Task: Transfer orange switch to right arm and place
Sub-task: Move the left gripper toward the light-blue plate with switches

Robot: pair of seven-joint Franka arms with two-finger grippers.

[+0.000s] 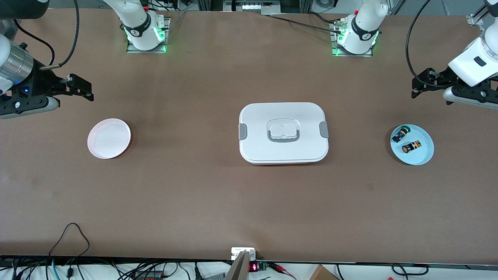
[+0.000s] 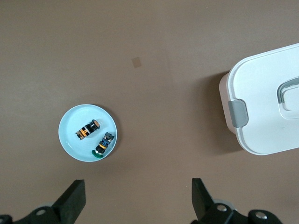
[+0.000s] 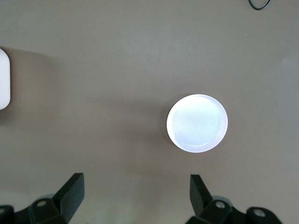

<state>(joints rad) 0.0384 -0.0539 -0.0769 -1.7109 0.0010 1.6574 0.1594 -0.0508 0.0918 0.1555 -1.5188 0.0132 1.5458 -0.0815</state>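
The tiny black orange-capped switch [image 1: 411, 147] is lying in the round light-blue dish [image 1: 425, 155]. The left gripper [image 2: 138, 200] and right gripper [image 3: 137, 198] are hanging wide open, gripping nothing.

Brown tabletop [image 1: 194, 194], matte, one continuous surface. Three items sit directly on it, in a row and well apart. White lidded box [image 1: 283, 133] in the middle, grey latches at both ends, grey handle flat on the lid. Pale pink dish [image 1: 109, 138] toward the right arm's end. Light blue dish [image 1: 422, 153] toward the left arm's end. Both arm bases are mounted along the edge farthest from the front camera.
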